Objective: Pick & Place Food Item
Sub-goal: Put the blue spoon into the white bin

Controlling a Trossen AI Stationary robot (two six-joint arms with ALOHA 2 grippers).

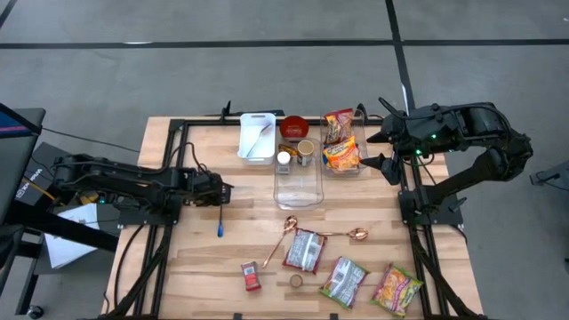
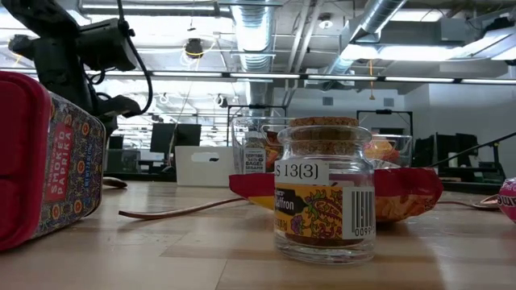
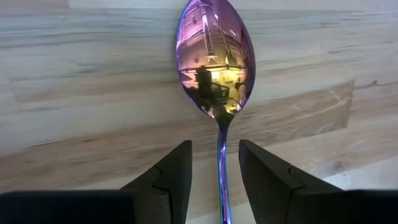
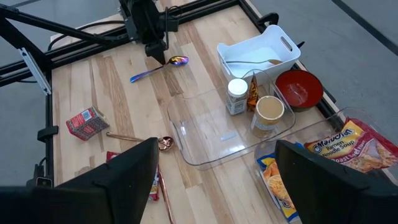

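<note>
My left gripper (image 1: 222, 194) hangs low over the table's left part, pointing down. It is open, with one finger on each side of the thin neck of an iridescent purple-blue spoon (image 3: 216, 59) that lies flat on the wood. In the left wrist view (image 3: 216, 155) a gap shows on both sides of the handle. The spoon also shows in the high view (image 1: 220, 224) and the right wrist view (image 4: 158, 67). My right gripper (image 1: 388, 151) is wide open and empty, raised over the table's far right, beside ramen packets (image 1: 340, 142).
A clear container (image 1: 298, 184) stands mid-table, with spice jars (image 1: 284, 160) in it and a red bowl (image 1: 294, 127) and a white bin (image 1: 257, 136) behind it. Near the front lie several food packets (image 1: 305, 250), a red tin (image 1: 251, 276), a saffron jar (image 2: 322, 189) and two copper spoons (image 1: 284, 236).
</note>
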